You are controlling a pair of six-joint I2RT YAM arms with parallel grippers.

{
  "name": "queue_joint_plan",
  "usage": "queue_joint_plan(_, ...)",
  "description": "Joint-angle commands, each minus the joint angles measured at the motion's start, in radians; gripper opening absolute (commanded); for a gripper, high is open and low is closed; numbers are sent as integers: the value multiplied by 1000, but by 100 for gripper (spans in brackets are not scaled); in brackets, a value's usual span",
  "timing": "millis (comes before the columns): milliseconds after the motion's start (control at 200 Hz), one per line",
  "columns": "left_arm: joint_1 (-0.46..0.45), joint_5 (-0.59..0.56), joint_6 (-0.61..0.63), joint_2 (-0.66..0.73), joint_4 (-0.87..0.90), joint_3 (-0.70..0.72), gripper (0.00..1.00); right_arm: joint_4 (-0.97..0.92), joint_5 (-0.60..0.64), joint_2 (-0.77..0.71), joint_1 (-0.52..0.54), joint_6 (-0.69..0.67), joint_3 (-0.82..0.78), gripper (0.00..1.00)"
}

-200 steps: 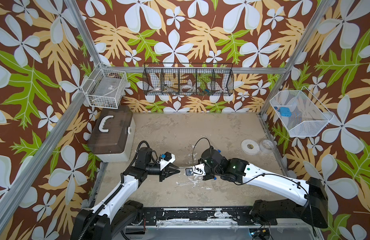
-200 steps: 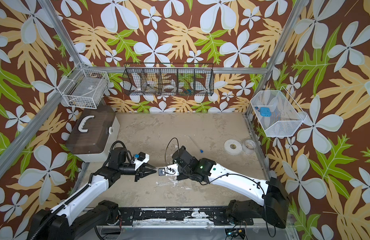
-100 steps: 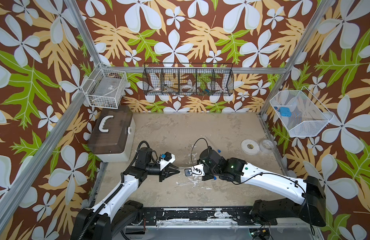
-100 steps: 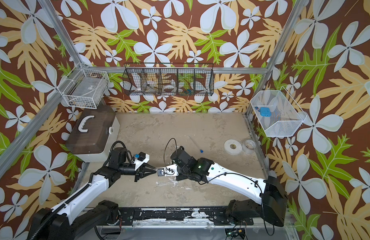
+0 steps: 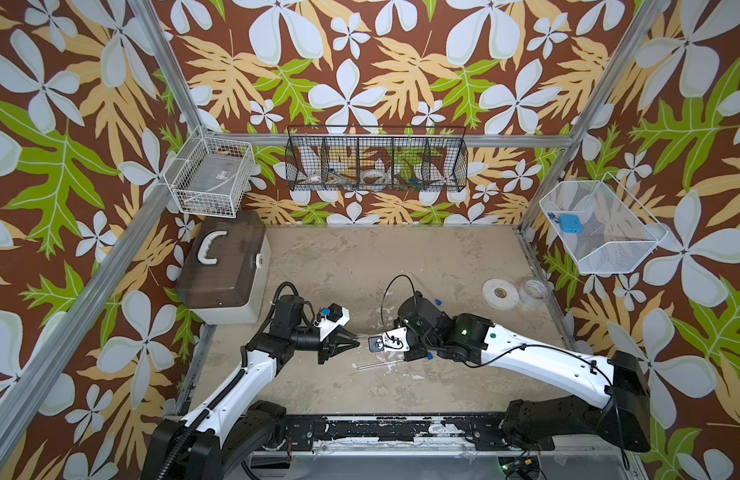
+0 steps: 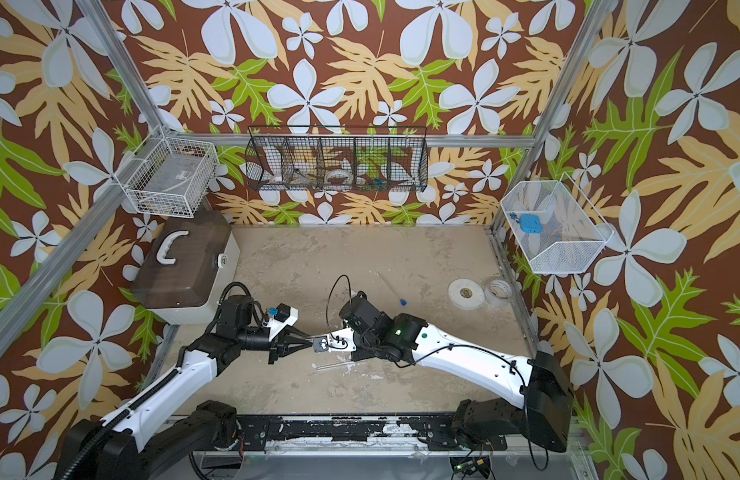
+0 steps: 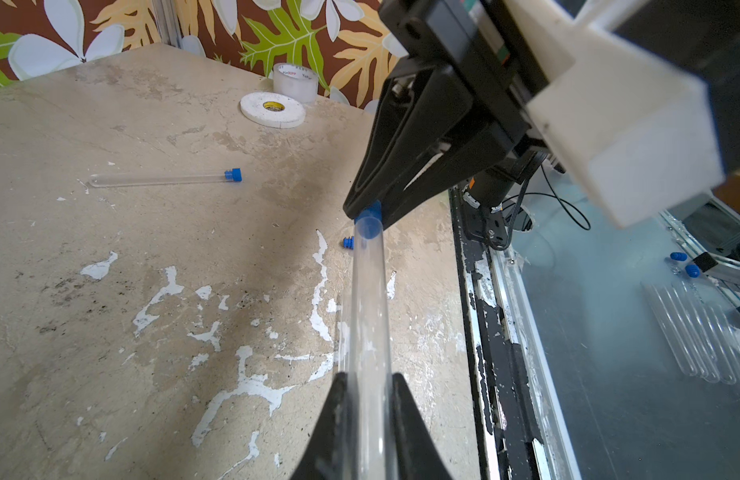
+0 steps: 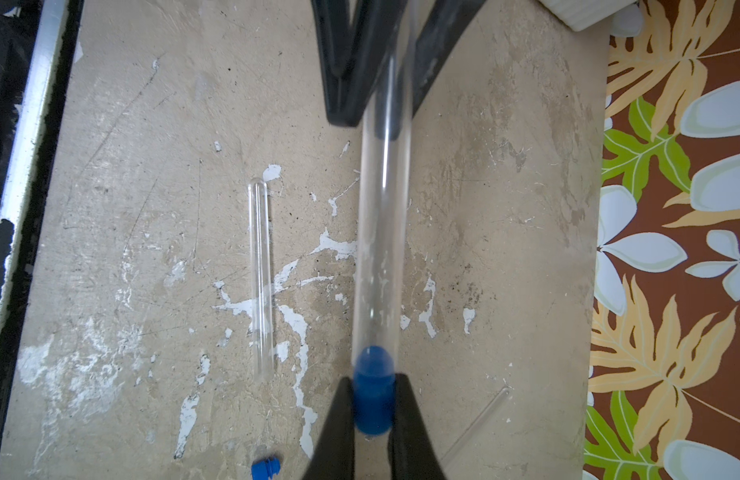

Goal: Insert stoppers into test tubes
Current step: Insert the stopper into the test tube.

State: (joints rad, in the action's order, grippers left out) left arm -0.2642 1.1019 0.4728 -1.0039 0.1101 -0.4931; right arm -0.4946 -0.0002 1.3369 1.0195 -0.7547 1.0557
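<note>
Your left gripper point(image 7: 368, 409) is pinching the held tube point(image 7: 367, 307) near its closed end, jaws nearly shut on the glass. It is keeping the tube roughly level and clear of the table point(image 5: 360, 257). Your right gripper point(image 8: 372, 405) is facing it, jaws clamping narrowly on a stopper point(image 8: 372, 386). The stopper's rounded tip is sitting just inside the tube's mouth, while its body is showing between the fingertips. A bare tube point(image 8: 260, 278) is lying on the table just beside the held one, on the front-rail side and running almost parallel. A loose stopper point(image 7: 348, 242) is resting near its open end, not touching it. A capped tube point(image 7: 164, 179) is lying well apart, toward the back. The chipped black rail point(image 7: 480, 332) is marking the front edge close to both wrists, so room is running tight there. Beyond it, spare tubes point(image 7: 692, 332) are lying on a lower surface. The widest bare stretch is opening behind the grippers toward the back wall. A case point(image 5: 222, 278) is filling the left rear corner, and a white roll point(image 7: 272, 110) and a clear roll point(image 7: 295, 81) are sitting by the right edge. The white roll's core is showing a yellow-and-black label, and the clear roll is carrying red print, both too small for you to read.
</note>
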Motion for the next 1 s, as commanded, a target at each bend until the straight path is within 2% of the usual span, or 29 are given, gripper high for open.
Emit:
queue_joint_plan(0, -2, 65, -49, 4, -85, 4, 0, 130, -109, -13, 9, 6, -9, 6)
queue_joint_plan(380, -3, 73, -57, 2, -98, 8, 0, 166, -143, -10, 8, 7, 4, 5)
queue_joint_plan(746, -6, 51, -39, -1, -88, 9, 0, 103, -76, 74, 57, -26, 77, 5)
queue_joint_plan(911, -6, 49, -37, -1, -86, 10, 0, 105, -85, 91, 65, -21, 96, 5)
queue_joint_plan(996, -7, 46, -37, 1, -86, 11, 0, 106, -80, 88, 65, -21, 98, 9)
